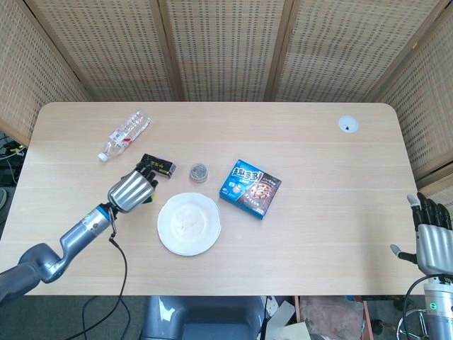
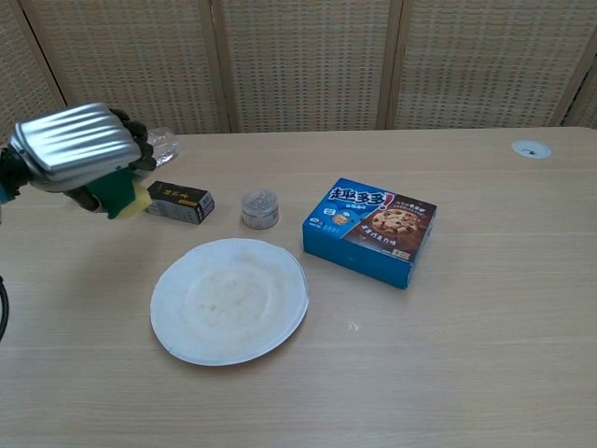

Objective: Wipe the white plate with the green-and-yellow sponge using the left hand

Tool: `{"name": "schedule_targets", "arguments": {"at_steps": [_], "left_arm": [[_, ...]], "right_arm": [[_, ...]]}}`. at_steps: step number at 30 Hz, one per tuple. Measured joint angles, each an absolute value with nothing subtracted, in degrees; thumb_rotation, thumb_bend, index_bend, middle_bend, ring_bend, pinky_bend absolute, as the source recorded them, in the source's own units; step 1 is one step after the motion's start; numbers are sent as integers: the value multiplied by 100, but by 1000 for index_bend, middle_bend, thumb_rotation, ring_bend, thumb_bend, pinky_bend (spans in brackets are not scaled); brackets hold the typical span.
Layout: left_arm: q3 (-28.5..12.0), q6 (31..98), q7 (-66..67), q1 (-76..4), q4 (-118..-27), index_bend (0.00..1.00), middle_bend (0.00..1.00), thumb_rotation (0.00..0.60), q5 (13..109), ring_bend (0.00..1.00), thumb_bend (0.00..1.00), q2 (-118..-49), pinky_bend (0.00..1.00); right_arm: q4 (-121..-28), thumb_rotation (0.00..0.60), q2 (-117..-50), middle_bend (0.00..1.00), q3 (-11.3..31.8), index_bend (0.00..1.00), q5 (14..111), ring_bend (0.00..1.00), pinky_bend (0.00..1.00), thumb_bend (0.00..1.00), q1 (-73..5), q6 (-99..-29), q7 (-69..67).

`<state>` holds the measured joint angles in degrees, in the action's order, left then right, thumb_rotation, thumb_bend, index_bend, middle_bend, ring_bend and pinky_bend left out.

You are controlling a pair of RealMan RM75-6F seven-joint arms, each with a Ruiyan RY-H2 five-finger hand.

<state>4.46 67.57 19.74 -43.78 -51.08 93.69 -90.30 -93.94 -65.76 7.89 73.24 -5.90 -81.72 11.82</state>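
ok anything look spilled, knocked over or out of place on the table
Only the water bottle stands out: it lies on its side near the far left corner. The white plate sits flat and bare, with faint smears. The left hand holds the sponge raised, off the plate.

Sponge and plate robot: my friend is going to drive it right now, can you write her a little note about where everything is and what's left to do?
Left hand: lifted off to the left of the plate, holding the sponge underneath it.
Right hand: off the table's right edge, fingers apart, holding nothing.
Plate: flat on the table near the front, nothing on it, with faint smudges in the middle.
Done: the sponge is picked up and in the left hand.
Left: whether the wiping is finished can't be told from the plate alone. If not, bring the sponge back down and wipe; otherwise set the sponge down.
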Motion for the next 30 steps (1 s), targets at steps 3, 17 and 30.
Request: {"name": "schedule_targets", "arguments": {"at_steps": [3,17,30], "left_arm": [[372,6373,1769,-4146,-5336,680,497,600,8925,328,269,-8856,354],[-9,5478,1708,-3498,-5847,1,1,600,7502,11,0,-8835,51],[-359,6337,1342,-2705,-7752,0,0,600,6951,0,0,-7894,0]], "right_arm": [[-9402,600,-6586,0,779,0,7330,0,0,0,-602,-8154,1212],[-9459,600,-6554,0,767,0,7364,0,0,0,-598,-8162,1181],[-9601,600,-6380,0,736,0,7563,0,0,0,-540,-8241,855]]}}
